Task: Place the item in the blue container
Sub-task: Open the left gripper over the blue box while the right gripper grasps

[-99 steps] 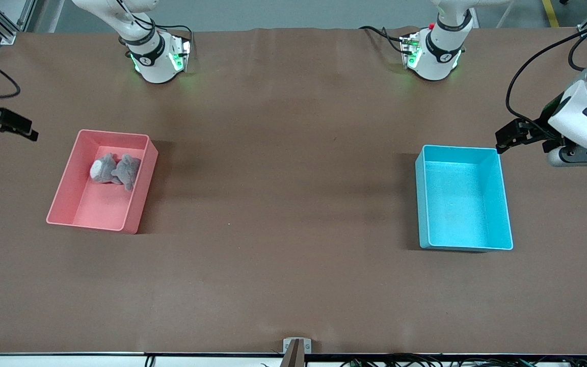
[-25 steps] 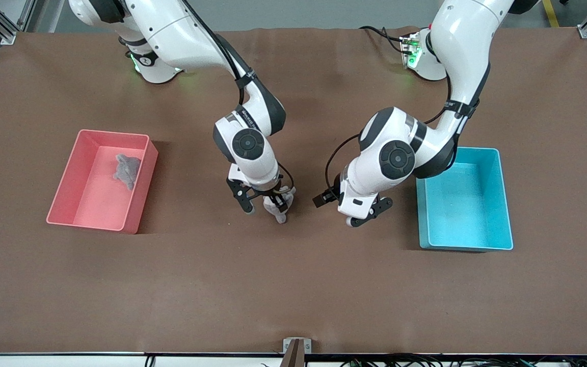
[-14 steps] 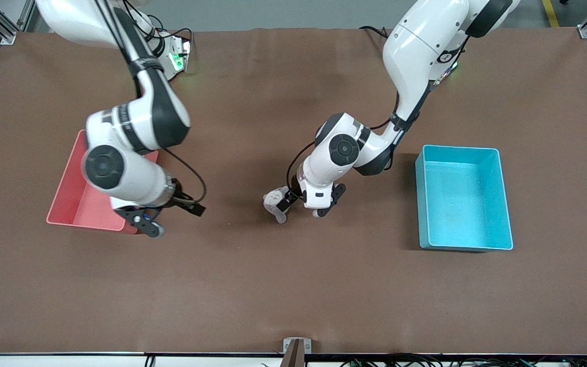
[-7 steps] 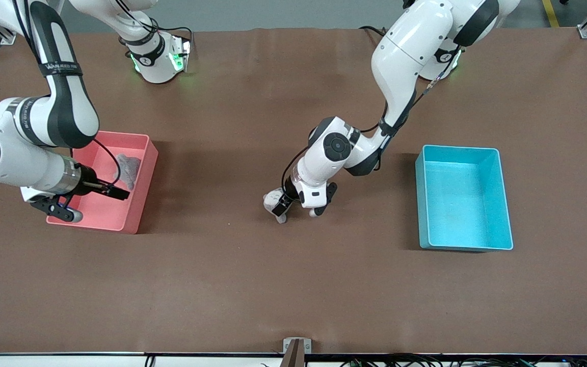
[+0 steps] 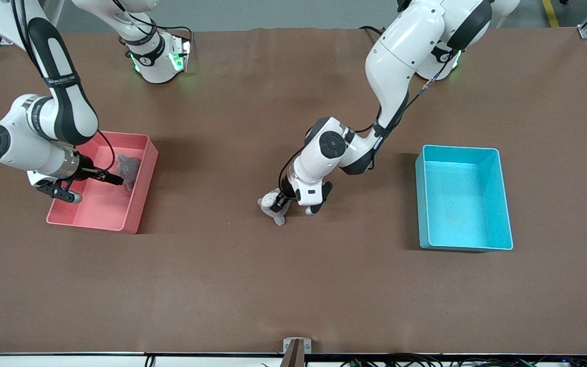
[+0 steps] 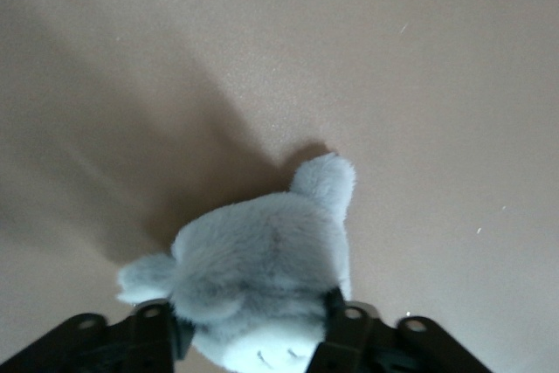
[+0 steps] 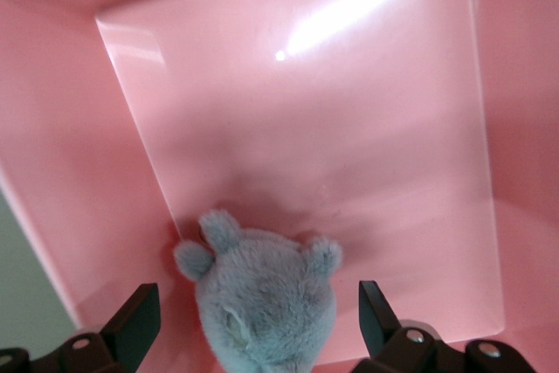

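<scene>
Two plush toys are in play: the left hand [image 5: 276, 205] is clamped on one gray toy [image 5: 272, 205] on the surface mid-way, set to carry it to the blue container [image 5: 499, 196], which sits empty toward the left arm's end. Right hand [image 5: 92, 182], fingers apart, hovers over the pink bin [image 5: 143, 186], lined up on the second plush [image 5: 128, 168] inside.

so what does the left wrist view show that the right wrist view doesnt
Only the left wrist view: a light grey plush toy on the brown table, with the left hand closed on it, a finger pressed in on each side.

Only the right wrist view: the pink bin with a darker grey plush toy on its floor, and the right hand open, its fingers clear of that toy.

Both: a grey plush toy sitting between that arm's own fingers.
</scene>
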